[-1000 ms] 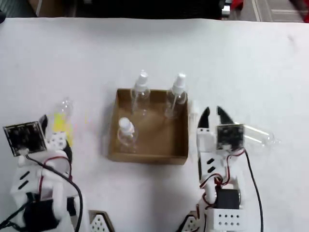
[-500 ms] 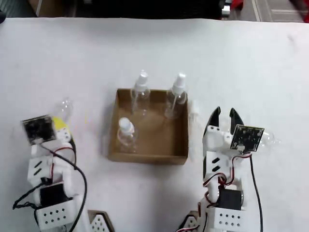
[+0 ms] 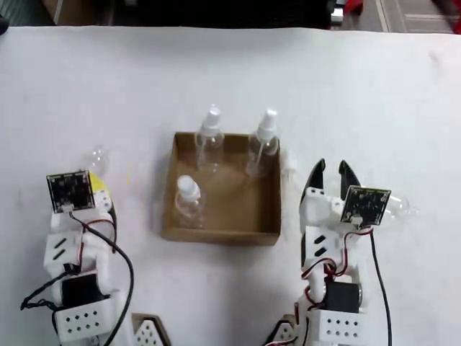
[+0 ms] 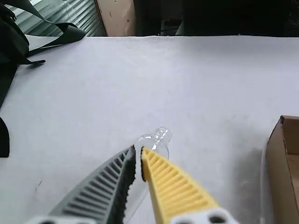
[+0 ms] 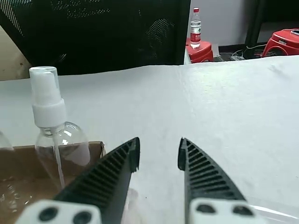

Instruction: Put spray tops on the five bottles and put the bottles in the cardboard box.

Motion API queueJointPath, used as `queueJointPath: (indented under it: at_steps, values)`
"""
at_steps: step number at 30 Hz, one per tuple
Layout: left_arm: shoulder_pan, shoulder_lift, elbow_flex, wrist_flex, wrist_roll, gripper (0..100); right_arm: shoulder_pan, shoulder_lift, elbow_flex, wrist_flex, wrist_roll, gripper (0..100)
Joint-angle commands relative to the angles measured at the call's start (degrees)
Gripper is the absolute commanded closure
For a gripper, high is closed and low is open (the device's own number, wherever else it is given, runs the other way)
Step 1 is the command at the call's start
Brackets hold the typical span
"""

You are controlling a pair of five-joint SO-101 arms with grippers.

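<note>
Capped bottles: three clear plastic bottles with white spray tops stand upright inside the box: the front bottle [image 3: 189, 202] near the left wall, the back-left bottle [image 3: 209, 144] and the back-right bottle [image 3: 263, 148] [image 5: 60, 149] against the far wall.
Box: a shallow, square brown cardboard box [image 3: 223, 232] with an open top, at the middle of the table.
Left bare bottle: a clear plastic bottle without a top [image 3: 96, 157] [image 4: 156, 138] lies on its side, well left of the box, with its neck pointing away from the arm.
Right bare bottle: a second clear topless bottle [image 3: 397, 206] lies on its side to the right of the box.
Left gripper [image 4: 138, 156]: one ribbed grey finger and one ribbed yellow finger, closed to a thin slit with nothing between them; the left bare bottle lies under the tips and just past them.
Right gripper [image 5: 158, 154] [image 3: 330, 173]: two ribbed black fingers, spread apart and empty, just right of the box.
Loose piece: a small white part [image 3: 290, 164] lies beside the box's right wall, too small to identify.
Surface: a matte white table covering [image 3: 360, 86].
</note>
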Motion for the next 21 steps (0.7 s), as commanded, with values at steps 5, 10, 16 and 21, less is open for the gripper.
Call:
queueJointPath:
  at_steps: [5,10,16,21]
  values:
    - [0.66,-1.10,-1.49,-1.05,-0.35,98,-0.57,-0.75,-3.60,5.41,9.93,87.5]
    - [1.36,-1.10,-1.58,-1.05,-0.35,98,-0.57,-0.75,-4.57,3.82,10.37,87.5]
    - [1.54,-1.10,-1.76,0.53,-0.44,98,6.55,-0.40,-14.51,4.53,10.20,87.5]
    - [1.54,-1.10,-1.76,0.44,-0.44,98,15.25,-0.31,-23.30,5.85,10.20,87.5]
